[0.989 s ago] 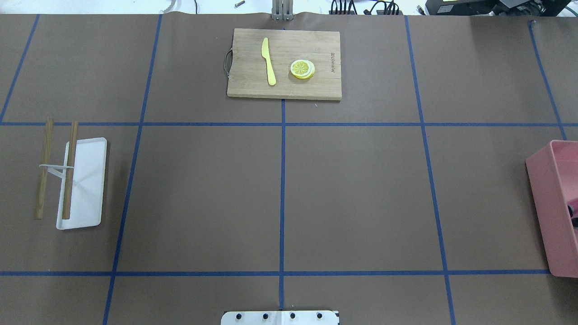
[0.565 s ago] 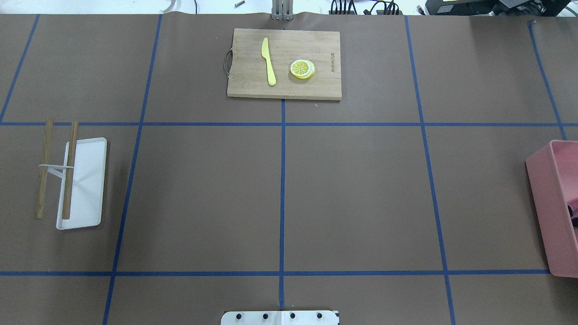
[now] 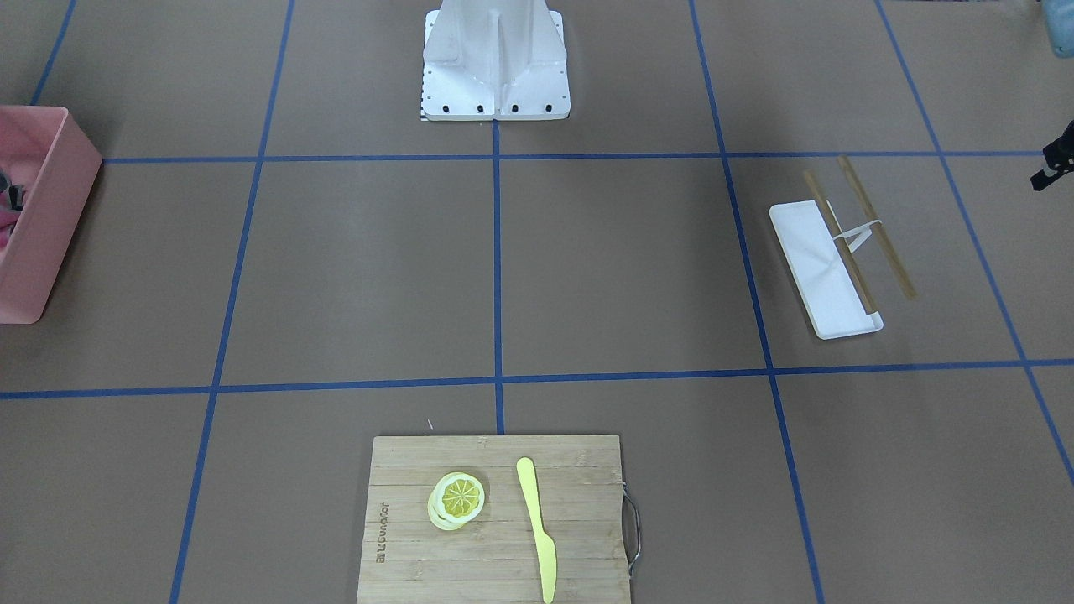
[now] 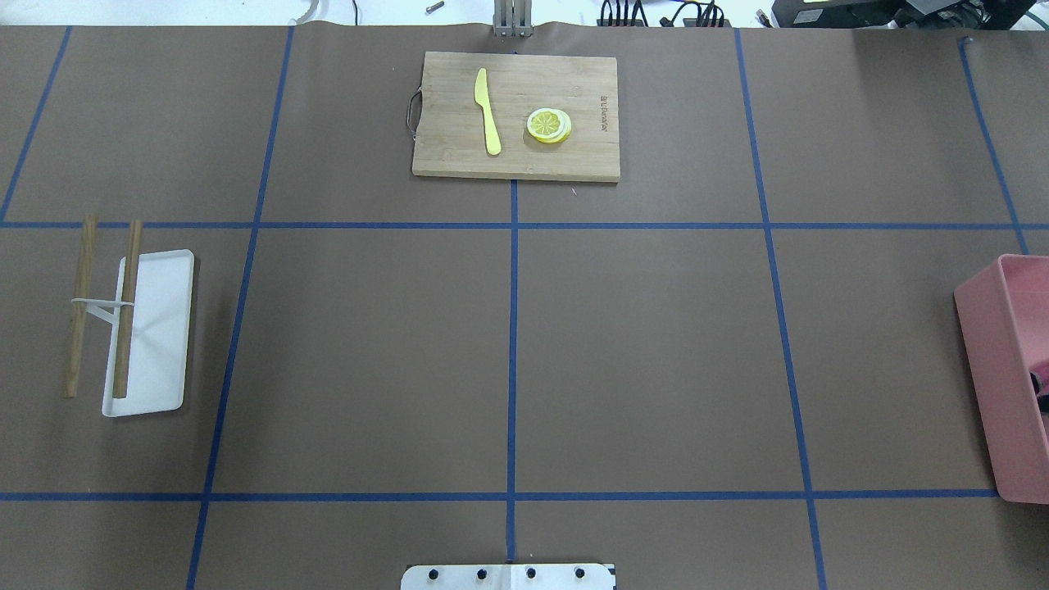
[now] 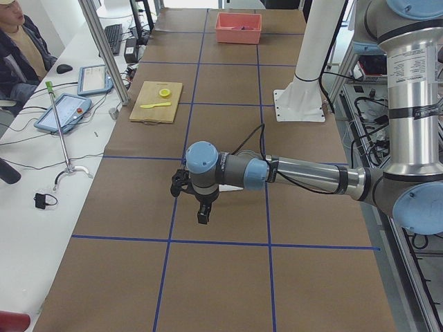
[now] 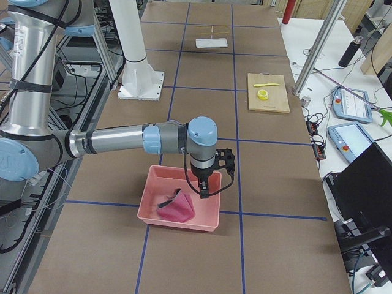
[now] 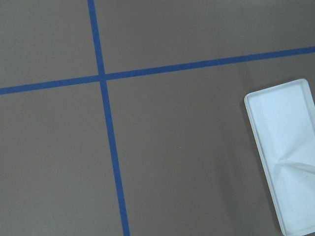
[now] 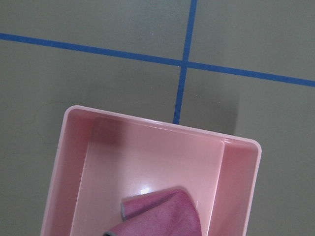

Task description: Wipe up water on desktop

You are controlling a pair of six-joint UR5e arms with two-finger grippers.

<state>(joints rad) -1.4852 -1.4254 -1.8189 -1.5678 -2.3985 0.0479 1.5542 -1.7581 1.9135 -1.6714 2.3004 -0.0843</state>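
Observation:
The desktop [image 4: 639, 352] is brown paper with a grid of blue tape; I see no water patch on it. A crumpled pink cloth [image 6: 177, 207] lies in a pink bin [image 6: 153, 195] at the table's right end; the right wrist view also shows the cloth [image 8: 162, 214]. My right gripper [image 6: 204, 188] hangs above the bin, just beside the cloth and apart from it. My left gripper [image 5: 201, 211] points down over bare desktop at the left end. Both grippers show clearly only in the side views, so I cannot tell whether they are open or shut.
A white tray [image 4: 156, 328] with a two-rod wooden rack [image 4: 127, 307] sits at the left. A bamboo cutting board [image 4: 590, 156] at the far middle holds a yellow knife [image 4: 488, 111] and lemon slices [image 4: 549, 125]. The robot base [image 4: 508, 576] is at the near edge.

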